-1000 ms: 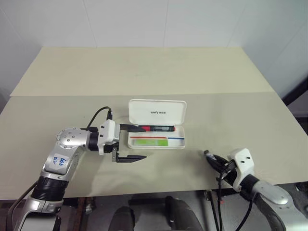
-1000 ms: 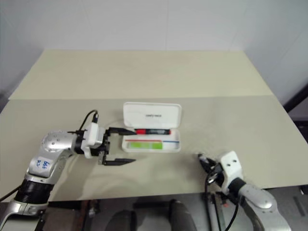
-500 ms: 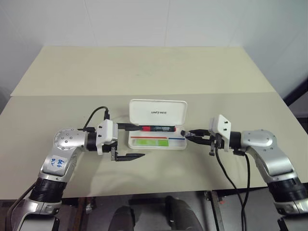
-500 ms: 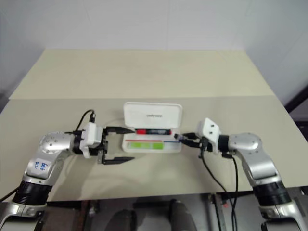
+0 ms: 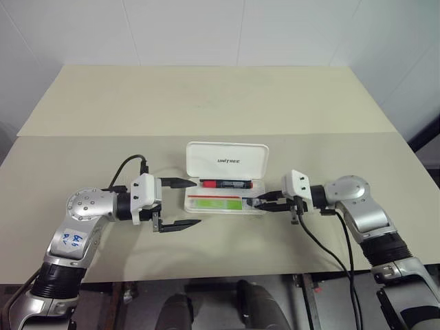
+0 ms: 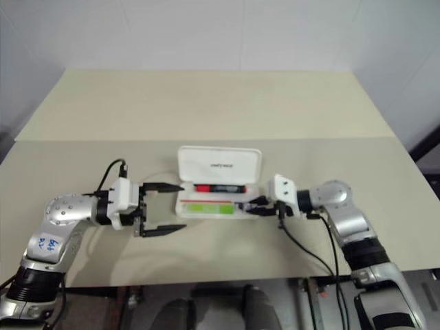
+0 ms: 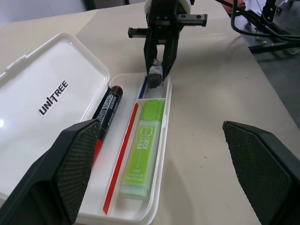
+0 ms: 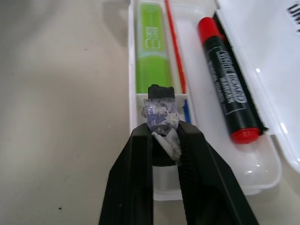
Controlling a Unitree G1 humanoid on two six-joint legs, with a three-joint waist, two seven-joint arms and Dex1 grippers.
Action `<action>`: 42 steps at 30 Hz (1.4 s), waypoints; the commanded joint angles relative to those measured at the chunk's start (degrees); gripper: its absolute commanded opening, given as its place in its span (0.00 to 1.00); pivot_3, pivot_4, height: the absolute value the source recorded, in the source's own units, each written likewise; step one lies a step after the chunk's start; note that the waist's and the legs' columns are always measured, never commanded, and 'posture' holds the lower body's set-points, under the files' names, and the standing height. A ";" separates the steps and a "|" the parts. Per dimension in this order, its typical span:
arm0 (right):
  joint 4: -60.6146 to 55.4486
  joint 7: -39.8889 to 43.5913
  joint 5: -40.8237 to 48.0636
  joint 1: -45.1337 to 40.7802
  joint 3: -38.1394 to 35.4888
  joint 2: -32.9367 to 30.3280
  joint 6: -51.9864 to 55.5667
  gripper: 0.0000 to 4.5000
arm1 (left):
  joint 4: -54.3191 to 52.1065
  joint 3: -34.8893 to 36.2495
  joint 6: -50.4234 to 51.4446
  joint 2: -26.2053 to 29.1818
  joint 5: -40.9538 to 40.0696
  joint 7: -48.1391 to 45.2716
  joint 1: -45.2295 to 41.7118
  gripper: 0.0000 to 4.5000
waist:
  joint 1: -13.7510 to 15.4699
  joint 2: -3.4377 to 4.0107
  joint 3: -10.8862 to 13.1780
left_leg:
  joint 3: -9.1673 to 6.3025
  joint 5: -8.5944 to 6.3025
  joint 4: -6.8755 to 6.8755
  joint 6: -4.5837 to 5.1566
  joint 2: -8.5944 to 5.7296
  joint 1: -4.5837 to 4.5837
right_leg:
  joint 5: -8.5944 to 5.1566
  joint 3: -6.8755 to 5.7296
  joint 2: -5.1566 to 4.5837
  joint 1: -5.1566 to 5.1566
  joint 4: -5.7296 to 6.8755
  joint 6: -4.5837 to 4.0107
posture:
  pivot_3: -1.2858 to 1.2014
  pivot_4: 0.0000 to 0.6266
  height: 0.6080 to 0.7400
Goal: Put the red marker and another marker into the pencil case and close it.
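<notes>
We see the slim red marker with red ends and a black-labelled barrel (image 5: 225, 183) lying in the far channel of the white hard plastic pencil case (image 5: 223, 207), whose lid printed "UNITREE" (image 5: 227, 161) stands open at the tray's 12 o'clock edge. The stubby pale-green highlighter with a lime cap (image 5: 215, 203) lies in the near channel, parallel to the red marker, with a red and blue stripe between them. The case sits near the middle of a pale beige desk (image 5: 206, 103) with a seam across it, backed by white walls. At the case's 3 o'clock end, the right gripper (image 8: 164, 140) has its jaws pinched on a small grey-black lump (image 8: 161, 110), held over the tray's end compartment. At 9 o'clock, the left gripper (image 5: 182, 203) holds nothing, jaws spread wide, its far finger pointing at the red marker's end.
</notes>
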 commanded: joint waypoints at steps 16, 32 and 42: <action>-9.30 -0.34 8.05 2.32 -8.90 -2.95 3.33 1.00 | -0.71 2.38 -0.71 0.98 -0.74 0.90 -0.02 1.00 | 0.17 0.07 0.04 | -0.01 0.00 -0.02 -0.01 0.00 -0.01 | 0.06 -0.02 0.00 0.00 0.02 0.10 | 0.52 0.24 1.00; -17.87 -6.36 12.89 14.01 -21.07 -8.09 5.16 1.00 | 7.44 8.79 -5.58 -0.68 -2.14 1.34 -0.48 0.32 | -0.02 0.13 0.08 | 0.04 -0.02 0.05 -0.05 0.02 0.06 | -0.01 0.00 -0.01 0.03 0.01 -0.01 | 0.52 0.24 1.00; -16.70 -7.04 11.94 13.42 -19.57 -7.03 3.37 1.00 | 12.86 13.29 -9.22 -2.67 1.07 11.64 -0.45 0.00 | 0.02 0.13 0.08 | 0.06 -0.02 0.04 -0.05 0.01 0.03 | 0.04 0.01 -0.03 0.03 -0.03 0.08 | 0.52 0.24 1.00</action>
